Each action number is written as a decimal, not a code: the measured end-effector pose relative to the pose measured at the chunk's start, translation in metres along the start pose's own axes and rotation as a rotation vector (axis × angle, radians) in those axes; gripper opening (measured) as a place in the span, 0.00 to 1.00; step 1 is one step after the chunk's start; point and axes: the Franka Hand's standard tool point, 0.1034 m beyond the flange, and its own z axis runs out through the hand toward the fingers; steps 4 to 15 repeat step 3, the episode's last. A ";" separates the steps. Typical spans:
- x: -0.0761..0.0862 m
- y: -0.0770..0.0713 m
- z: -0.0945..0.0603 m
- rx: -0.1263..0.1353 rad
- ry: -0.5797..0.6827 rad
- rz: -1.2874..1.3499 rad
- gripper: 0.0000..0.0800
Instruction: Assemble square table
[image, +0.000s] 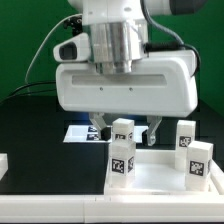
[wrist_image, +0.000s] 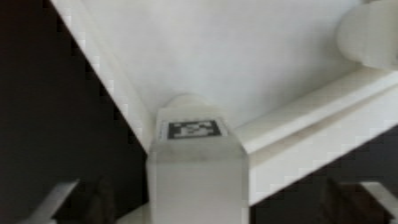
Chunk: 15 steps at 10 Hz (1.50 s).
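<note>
Four legs stand upright on the tabletop (image: 160, 178), and the gripper (image: 128, 128) hangs directly over the rear leg (image: 123, 131), jaws spread wide either side, gripping nothing, its long axis vertical.

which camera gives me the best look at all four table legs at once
The exterior view: four tagged legs stand on the tabletop, one at each corner, the nearest in full and the far one just below the pincer. The wrist view shows one leg, very close, between the fingers, and part of a second at the upper right edge.
</note>
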 end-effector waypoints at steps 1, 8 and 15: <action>-0.002 -0.003 -0.005 0.000 -0.018 0.007 0.77; 0.001 -0.006 -0.008 0.005 -0.018 0.006 0.81; 0.001 -0.006 -0.008 0.005 -0.018 0.006 0.81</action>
